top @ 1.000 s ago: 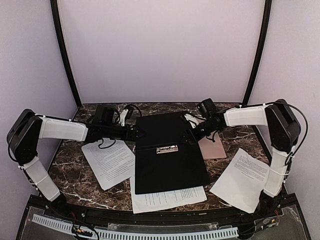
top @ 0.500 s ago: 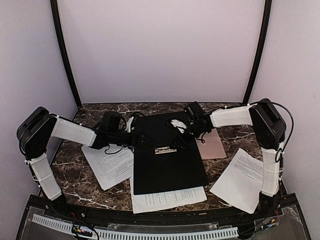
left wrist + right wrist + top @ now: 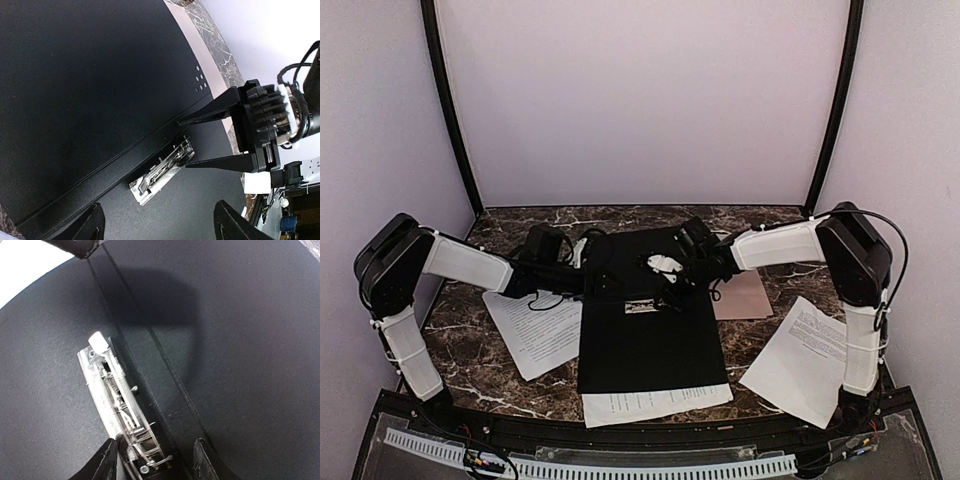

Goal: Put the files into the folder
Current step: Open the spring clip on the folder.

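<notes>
The folder (image 3: 650, 345) lies open in the middle, black inside, with a metal clip (image 3: 642, 305) by its spine. One file (image 3: 535, 325) lies left of it, one (image 3: 655, 402) pokes out under its near edge, one (image 3: 810, 355) lies to the right. My left gripper (image 3: 610, 283) hovers open over the spine's left end; the clip (image 3: 162, 170) sits beyond its fingers (image 3: 92, 225). My right gripper (image 3: 665, 288) is low over the clip's right end, jaws apart, straddling the clip (image 3: 120, 410) and the spine ridge. Its fingers (image 3: 212, 162) show in the left wrist view.
A tan flat card (image 3: 742, 295) sticks out from under the black folder's right side. The marble table (image 3: 470, 350) ends at a black rail along the near edge. Purple walls and two black posts close in the back and sides.
The right gripper has swung left and down onto the clip's end, its jaws narrowing. The black folder has slid left and nearer, covering more of the front sheet. The left gripper has closed slightly.
</notes>
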`<state>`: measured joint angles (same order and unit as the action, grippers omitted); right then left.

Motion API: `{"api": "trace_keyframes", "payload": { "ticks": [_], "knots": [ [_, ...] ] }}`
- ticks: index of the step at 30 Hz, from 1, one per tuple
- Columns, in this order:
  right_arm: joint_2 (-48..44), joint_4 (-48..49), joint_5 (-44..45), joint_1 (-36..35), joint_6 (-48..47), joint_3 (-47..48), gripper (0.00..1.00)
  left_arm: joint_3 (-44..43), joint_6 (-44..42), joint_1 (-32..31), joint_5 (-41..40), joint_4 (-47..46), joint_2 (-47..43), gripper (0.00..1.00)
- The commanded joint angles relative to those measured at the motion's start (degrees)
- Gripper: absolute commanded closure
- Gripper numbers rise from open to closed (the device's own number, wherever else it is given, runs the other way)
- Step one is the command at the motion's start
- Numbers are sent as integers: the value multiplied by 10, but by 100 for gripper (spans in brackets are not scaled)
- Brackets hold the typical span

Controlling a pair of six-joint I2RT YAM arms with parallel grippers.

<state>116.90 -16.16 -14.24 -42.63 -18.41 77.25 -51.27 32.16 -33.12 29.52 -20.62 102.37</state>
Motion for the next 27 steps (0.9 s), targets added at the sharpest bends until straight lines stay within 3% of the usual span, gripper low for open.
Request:
{"api": "trace_keyframes", "payload": {
  "ticks": [1, 7, 12, 17, 21, 27],
  "knots": [
    [-4, -40, 56, -15, 13, -50, 51, -8, 0, 0, 2, 38, 12, 26],
    [-29, -23, 44, -16, 31, -70, 47, -19, 13, -18, 17, 34, 51, 36],
    [-20, -21, 53, -15, 28, -70, 51, -44, 25, -19, 37, 21, 83, 50],
    [-13, -17, 51, -16, 32, -74, 53, -58, 32, -20, 49, 15, 106, 54],
    [-11, -17, 52, -16, 35, -73, 54, -72, 37, -21, 55, 18, 122, 66],
    [-12, -19, 54, -16, 34, -73, 54, -70, 49, -22, 56, 10, 132, 74]
  ]
}}
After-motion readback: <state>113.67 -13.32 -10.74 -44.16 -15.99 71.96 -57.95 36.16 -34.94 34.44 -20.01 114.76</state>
